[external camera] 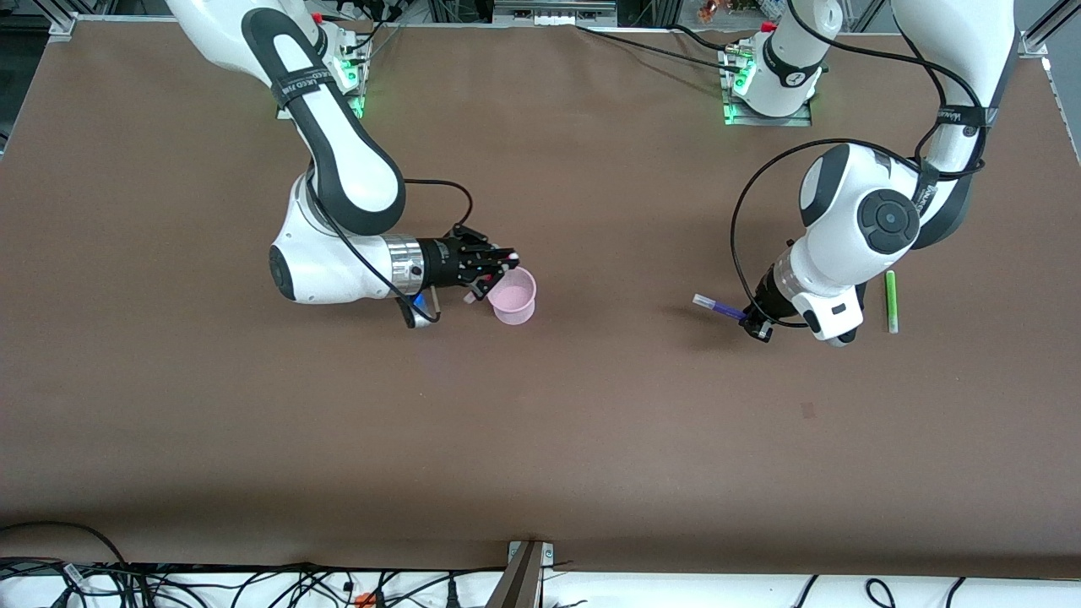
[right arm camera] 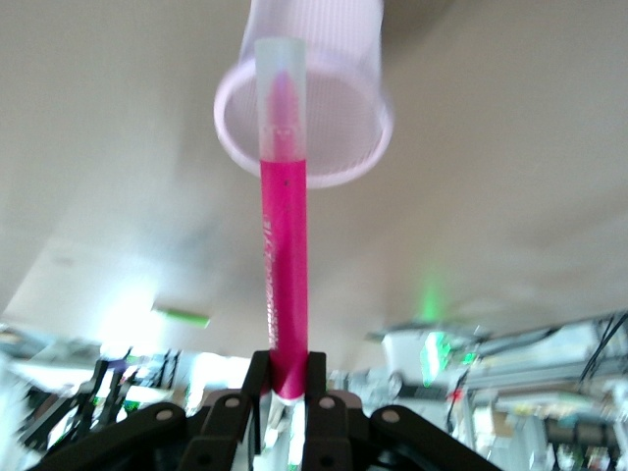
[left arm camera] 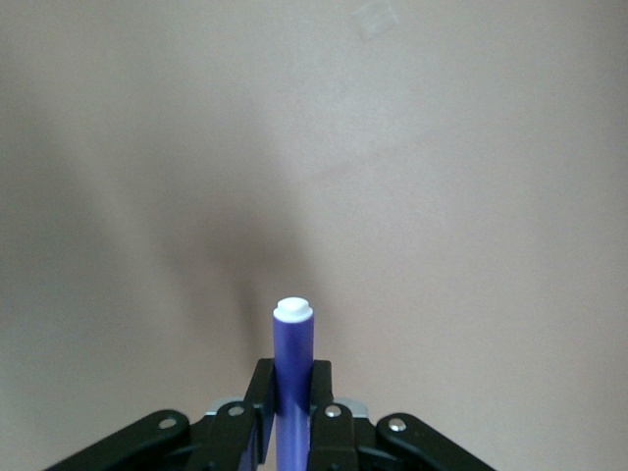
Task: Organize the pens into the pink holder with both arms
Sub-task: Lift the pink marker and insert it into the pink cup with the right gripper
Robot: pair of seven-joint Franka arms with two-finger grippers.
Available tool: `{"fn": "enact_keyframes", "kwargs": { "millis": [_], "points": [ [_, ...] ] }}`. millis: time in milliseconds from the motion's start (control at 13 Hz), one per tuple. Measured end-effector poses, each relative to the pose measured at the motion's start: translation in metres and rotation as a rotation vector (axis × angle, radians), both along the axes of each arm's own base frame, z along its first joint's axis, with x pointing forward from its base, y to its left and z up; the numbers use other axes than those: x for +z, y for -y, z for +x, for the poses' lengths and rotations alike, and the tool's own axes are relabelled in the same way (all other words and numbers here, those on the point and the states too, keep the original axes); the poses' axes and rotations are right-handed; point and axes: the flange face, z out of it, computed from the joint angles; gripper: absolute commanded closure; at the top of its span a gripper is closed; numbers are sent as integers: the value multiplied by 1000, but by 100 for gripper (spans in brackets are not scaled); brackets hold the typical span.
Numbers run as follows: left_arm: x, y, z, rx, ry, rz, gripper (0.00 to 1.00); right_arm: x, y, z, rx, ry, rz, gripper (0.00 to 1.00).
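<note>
My right gripper (external camera: 500, 268) is clamped on the pink pen (right arm camera: 283, 235), held near its tail end, with the clear cap end off to the left of the pink holder (external camera: 514, 297) in the front view. The holder stands upright on the table (external camera: 540, 439) toward the right arm's end, and from the gripper its rim sits at roughly 4 o'clock in the front view, touching or just about. My left gripper (external camera: 757, 324) is closed on the purple pen (external camera: 718, 307), fingers (left arm camera: 263, 400) pinching the barrel well back from the white tip, which sticks out toward 10 o'clock over bare table toward the right arm's end. The green pen (external camera: 890, 301) lies flat on the table at about 3 o'clock from the left gripper, near it, its long axis running 12 to 6. I can't find the yellow pen in any view; whether it's already in the holder I can't tell. Handling read: the pens look light, stiff and smooth, so a mid-barrel pinch should hold, but an off-centre grip like mine lets the free end swing. The holder looks thin and light and will probably tip or skate if a pen nudges the rim sideways, so I'd get the pink one steeper and drop it from just above the opening. The green one wants a grasp across its barrel near the middle.
</note>
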Motion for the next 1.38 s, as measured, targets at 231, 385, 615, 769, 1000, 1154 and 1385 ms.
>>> {"fn": "enact_keyframes", "kwargs": {
  "millis": [231,385,615,769,1000,1154,1385],
  "points": [
    [11,1,6,5,23,-6,100,-10,-12,-5,-27,-47,56,100],
    [15,1,8,6,31,-8,100,-25,-19,-8,-32,-64,91,100],
    [18,1,10,14,37,-10,100,-49,-22,-9,-29,-61,130,100],
    [18,3,10,16,37,-11,100,-62,-21,-9,-19,-56,133,39],
    [18,9,8,23,35,-12,100,-73,-19,-3,-16,-44,136,0],
    [18,9,8,32,34,-13,100,-62,-17,8,3,2,122,0],
    [26,32,6,55,43,-17,100,-26,6,38,90,161,6,0]
  ]
}}
